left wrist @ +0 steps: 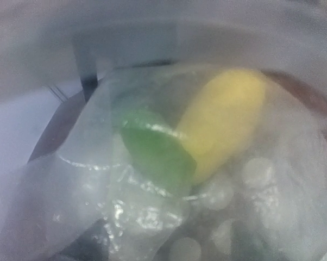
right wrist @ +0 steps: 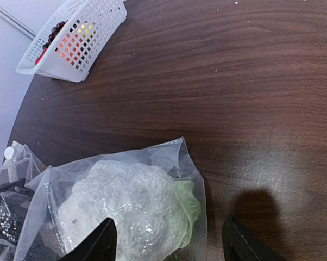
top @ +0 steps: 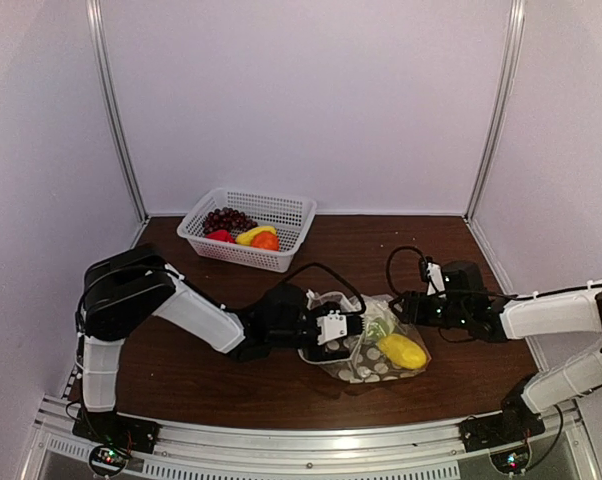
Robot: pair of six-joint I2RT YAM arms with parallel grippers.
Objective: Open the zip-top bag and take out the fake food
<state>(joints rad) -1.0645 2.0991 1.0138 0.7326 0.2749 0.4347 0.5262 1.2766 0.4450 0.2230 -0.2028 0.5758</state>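
The dotted clear zip-top bag (top: 366, 368) lies on the table between my two grippers. Inside it are a yellow piece (top: 402, 350) and a white lumpy piece with green leaves (top: 379, 327). My left gripper (top: 347, 326) is at the bag's left end, buried in the plastic. Its wrist view is blurred and shows the yellow piece (left wrist: 223, 119) and a green leaf (left wrist: 158, 152) through the bag (left wrist: 98, 185), with the fingers dimly visible. My right gripper (right wrist: 169, 244) is open wide just above the white lumpy piece (right wrist: 120, 201) in the bag (right wrist: 177, 152); it also shows in the top view (top: 406, 308).
A white lattice basket (top: 281, 212) stands at the back left, holding a purple grape bunch (top: 227, 218), a red piece (top: 219, 236), a yellow piece (top: 251, 234) and an orange piece (top: 266, 241). The basket also shows in the right wrist view (right wrist: 82, 38). Enclosure walls surround the dark wooden table (top: 181, 370).
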